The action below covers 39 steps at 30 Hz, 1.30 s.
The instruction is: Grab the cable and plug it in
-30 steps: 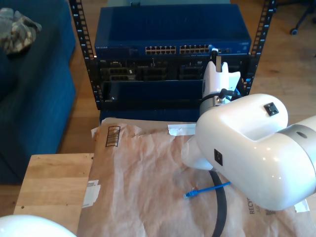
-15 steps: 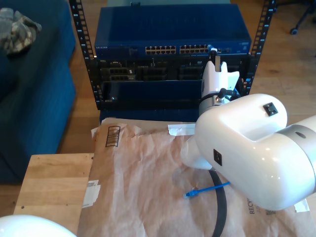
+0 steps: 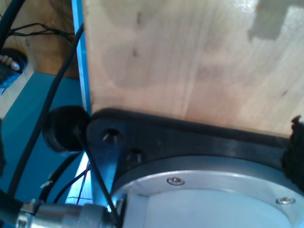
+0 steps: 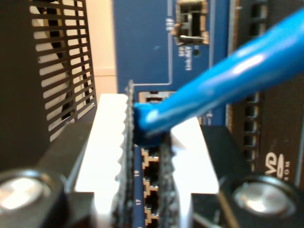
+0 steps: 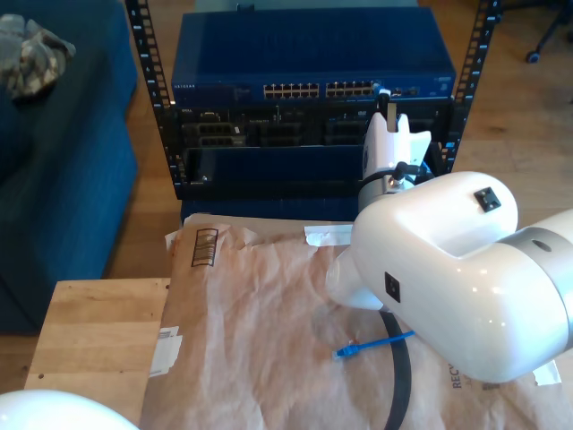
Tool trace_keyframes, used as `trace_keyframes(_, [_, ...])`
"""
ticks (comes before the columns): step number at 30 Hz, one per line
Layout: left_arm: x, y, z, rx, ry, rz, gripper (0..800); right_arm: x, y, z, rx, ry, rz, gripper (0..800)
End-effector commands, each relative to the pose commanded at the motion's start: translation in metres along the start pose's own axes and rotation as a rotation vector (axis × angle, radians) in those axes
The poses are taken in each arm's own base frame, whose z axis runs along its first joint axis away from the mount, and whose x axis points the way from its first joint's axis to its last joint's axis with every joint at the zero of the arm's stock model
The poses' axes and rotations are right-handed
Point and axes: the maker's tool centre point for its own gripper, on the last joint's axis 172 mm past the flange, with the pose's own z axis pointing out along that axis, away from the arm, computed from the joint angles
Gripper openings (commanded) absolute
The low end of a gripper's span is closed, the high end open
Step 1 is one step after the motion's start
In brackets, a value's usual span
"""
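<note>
1. My second gripper [image 4: 147, 156] has its jaws squeezed tight on the cable [image 4: 209, 90], right at the blue end by the plug.
2. So the grab is done. The plug is not in yet, I think. It sits just in front of the row of ports [image 4: 147, 190] on the blue switch [image 5: 309, 54].
3. What is left is to line the plug up with 1 port and push it in. The plug's blue end shows between the jaws, but its tip is hidden, so I cannot tell how close it is.
4. The ports sit side by side, so there is little room to slip sideways.
5. The black rack rail [image 5: 470, 63] stands near the gripper on the exterior view's right. That is an edge to watch.
6. The loose end of the cable lies on the brown paper [image 5: 260, 305] on the counter, with plenty of slack.
7. My first wrist view shows a wooden board [image 3: 190, 61]. My first gripper's jaws stand wide open.
</note>
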Motion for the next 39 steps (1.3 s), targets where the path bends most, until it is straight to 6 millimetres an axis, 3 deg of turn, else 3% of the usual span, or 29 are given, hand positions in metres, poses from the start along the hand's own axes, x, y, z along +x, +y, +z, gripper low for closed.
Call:
trace_keyframes(23, [0.000,0.000,0.000,0.001,0.000,0.001,800,-0.003,-0.008,0.005,0.020,0.000,0.010,0])
trace_keyframes(39, [0.000,0.000,0.000,0.000,0.000,0.000,800,-0.007,-0.003,0.012,0.008,-0.005,0.018,0])
